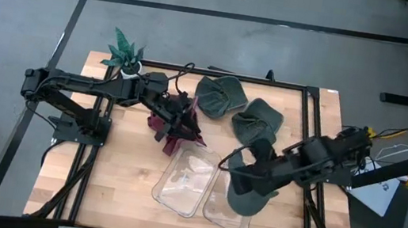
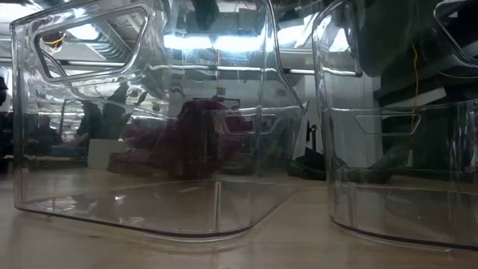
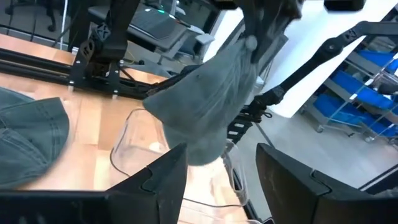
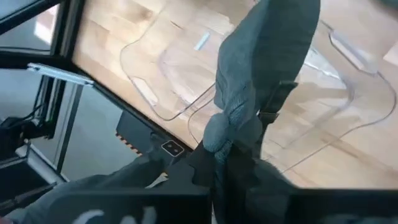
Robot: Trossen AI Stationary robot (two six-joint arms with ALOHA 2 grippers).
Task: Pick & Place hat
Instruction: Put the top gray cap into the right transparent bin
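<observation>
A dark green hat (image 1: 245, 193) hangs from my right gripper (image 1: 262, 164), which is shut on it, above the right one of two clear bins (image 1: 227, 210). The left wrist view shows the same hat (image 3: 205, 106) hanging in the air. A maroon hat (image 1: 171, 132) lies crumpled on the table beside the left bin (image 1: 183, 179). My left gripper (image 1: 185, 119) stands over it, open, with nothing between its fingers (image 3: 165, 180). Two more green hats (image 1: 219, 96) (image 1: 259, 122) lie flat at the far side. My right gripper pinches a bunched fold of the green hat (image 4: 229, 134) between its two fingers, close to the strap with the buckle (image 4: 273, 106). The fingers slant downward. The hat hangs slack below them over the right bin, lifted off the table.
A potted plant (image 1: 124, 53) stands at the table's far left corner. A black frame rail (image 1: 310, 125) runs along the table's right side. The bins' clear walls (image 2: 149, 112) (image 2: 403, 119) fill the low view, and the maroon hat (image 2: 196, 138) shows through them.
</observation>
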